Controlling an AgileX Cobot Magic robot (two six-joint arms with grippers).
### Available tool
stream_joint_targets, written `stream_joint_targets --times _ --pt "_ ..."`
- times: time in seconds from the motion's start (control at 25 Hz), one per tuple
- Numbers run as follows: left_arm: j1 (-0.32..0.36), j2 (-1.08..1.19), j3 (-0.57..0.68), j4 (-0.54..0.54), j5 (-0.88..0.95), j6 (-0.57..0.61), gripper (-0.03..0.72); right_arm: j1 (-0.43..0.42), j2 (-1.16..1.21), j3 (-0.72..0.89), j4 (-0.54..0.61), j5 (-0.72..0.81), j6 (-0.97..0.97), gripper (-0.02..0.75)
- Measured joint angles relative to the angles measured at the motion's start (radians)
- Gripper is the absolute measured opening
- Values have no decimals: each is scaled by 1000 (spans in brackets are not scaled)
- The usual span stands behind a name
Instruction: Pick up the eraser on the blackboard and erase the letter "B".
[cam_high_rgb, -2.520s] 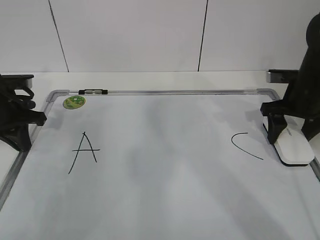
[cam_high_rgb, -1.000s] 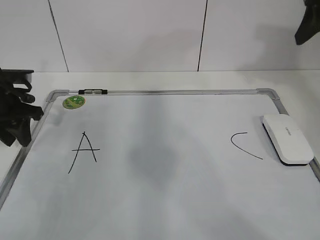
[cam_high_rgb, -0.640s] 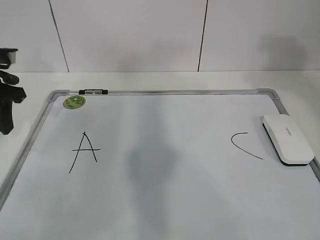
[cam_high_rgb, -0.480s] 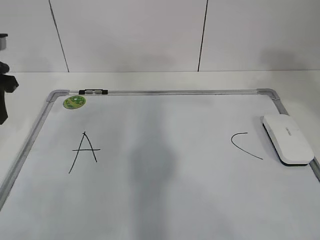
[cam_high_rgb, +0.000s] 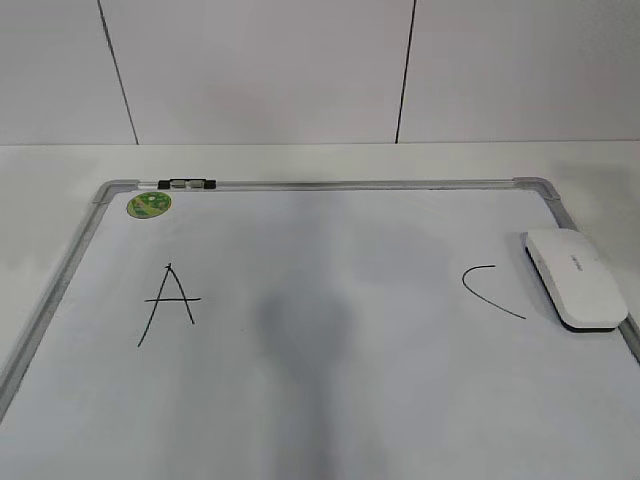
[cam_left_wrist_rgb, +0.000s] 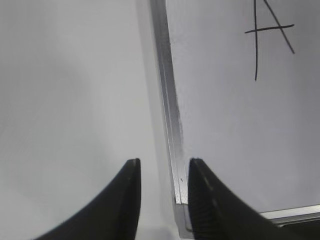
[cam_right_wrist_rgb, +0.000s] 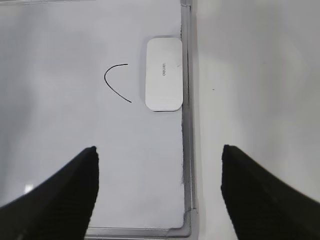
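The white eraser (cam_high_rgb: 577, 277) lies flat on the blackboard (cam_high_rgb: 330, 184) at its right edge, next to the black "C" curve (cam_high_rgb: 490, 288); it also shows in the right wrist view (cam_right_wrist_rgb: 163, 73). The black "A" (cam_high_rgb: 168, 304) is at the left. No letter "B" shows between them; that patch of the board is blank. My right gripper (cam_right_wrist_rgb: 159, 152) is open and empty, high above the board's near right corner. My left gripper (cam_left_wrist_rgb: 162, 165) is open and empty over the board's left frame (cam_left_wrist_rgb: 167, 100). Neither gripper shows in the exterior view.
A small round green sticker (cam_high_rgb: 148, 204) sits at the board's far left corner beside a black clip (cam_high_rgb: 186, 183) on the frame. White table surface (cam_high_rgb: 300, 160) surrounds the board, with a white panelled wall behind.
The right arm let go of the eraser, rose and left the exterior view. The left arm also pulled away to the left and out of view. The eraser stays where it lay.
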Motion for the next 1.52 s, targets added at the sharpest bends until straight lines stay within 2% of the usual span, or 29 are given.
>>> stream_joint_targets --times 0.24,0.48,0.76,1.0,1.28,1.52 --pt "0 -308 92 0 6 0 236 0 -206 113 -15 4 -2 586" --pt "0 -664 255 0 -31 0 237 0 -370 227 -17 -29 -22 585" --pt "0 -971 430 0 -33 0 236 0 -496 364 -17 -76 -44 585" --pt "0 -1126 503 0 -61 0 236 0 -612 471 -17 -88 -68 585" --pt "0 -1205 547 0 -80 0 236 0 -757 573 19 -84 -100 585" --pt "0 -1248 615 -11 -94 0 236 0 -807 583 29 -82 -111 585"
